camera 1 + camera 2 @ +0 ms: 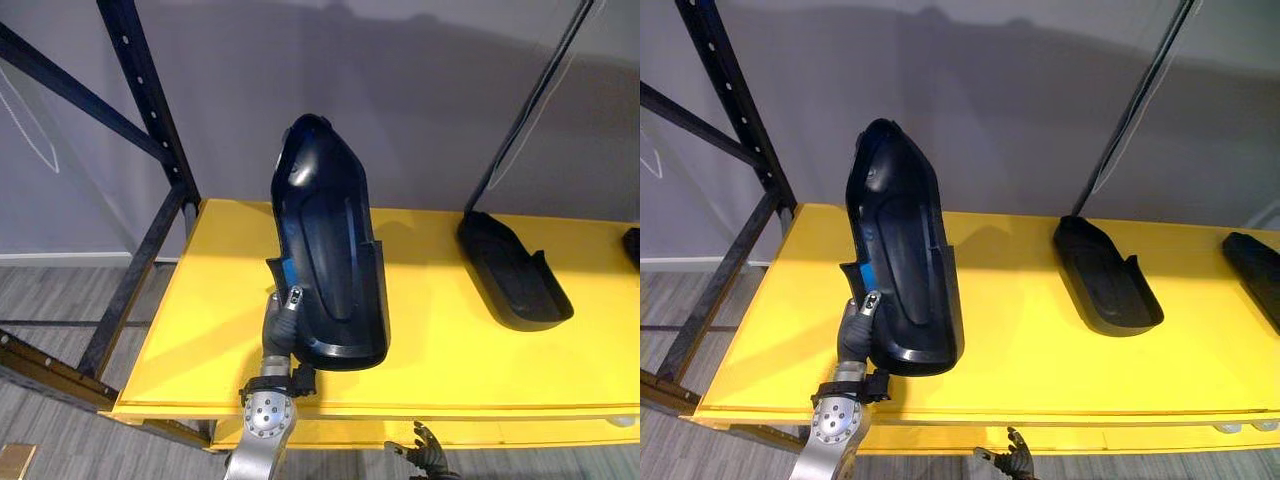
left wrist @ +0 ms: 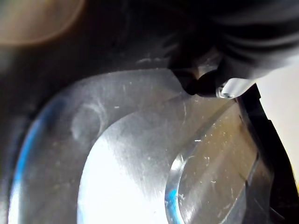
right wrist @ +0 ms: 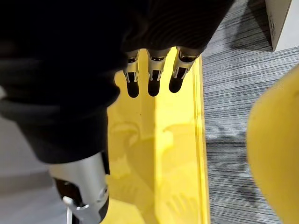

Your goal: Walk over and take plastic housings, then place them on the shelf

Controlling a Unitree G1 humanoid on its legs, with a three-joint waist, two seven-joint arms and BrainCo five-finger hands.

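Gripping housing (image 1: 330,250) upright over shelf (image 1: 200,330) with curled left hand (image 1: 283,325); right hand (image 3: 153,74) straight-fingered, empty; 2 other housings (image 1: 1105,275) already shelved, this 1 not yet released.

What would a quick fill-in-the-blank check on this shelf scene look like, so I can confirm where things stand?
1. The left hand grips the held housing over the ____ shelf.
2. Counting the middle housing and the far-right housing, ____ housings lie on the shelf.
3. The right hand hangs by the shelf's front edge, fingers relaxed, holding ____.

Missing words: yellow; two; nothing.
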